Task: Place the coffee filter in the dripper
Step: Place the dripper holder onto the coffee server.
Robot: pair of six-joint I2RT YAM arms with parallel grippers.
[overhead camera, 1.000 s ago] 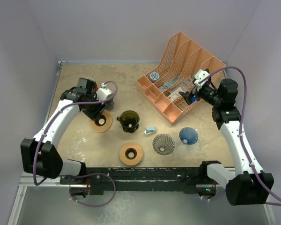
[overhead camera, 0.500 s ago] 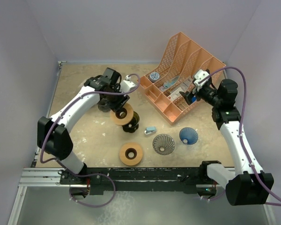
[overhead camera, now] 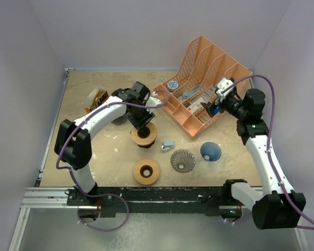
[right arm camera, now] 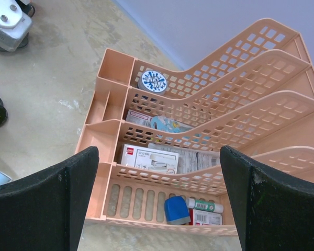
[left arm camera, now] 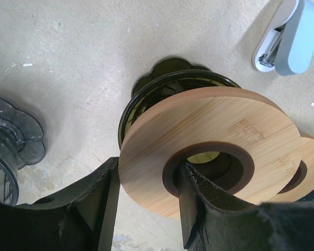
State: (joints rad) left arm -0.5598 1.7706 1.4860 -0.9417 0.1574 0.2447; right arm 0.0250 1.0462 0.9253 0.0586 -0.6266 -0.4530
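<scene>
The left gripper (left arm camera: 149,206), clamped on the wooden ring (left arm camera: 214,123), had carried it rightward to over the dark dripper (left arm camera: 146,91); the right gripper (right arm camera: 158,162) stayed wide open.

Pale lilac walls (overhead camera: 146,36), mottled beige tabletop (overhead camera: 120,172), black rail (overhead camera: 162,196) at near edge

Peach desk organizer (overhead camera: 198,54), small blue stapler (overhead camera: 168,145), orange packet (overhead camera: 97,98)

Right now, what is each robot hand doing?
Left gripper: shut on the wooden ring.
Right gripper: open, holding nothing.
</scene>
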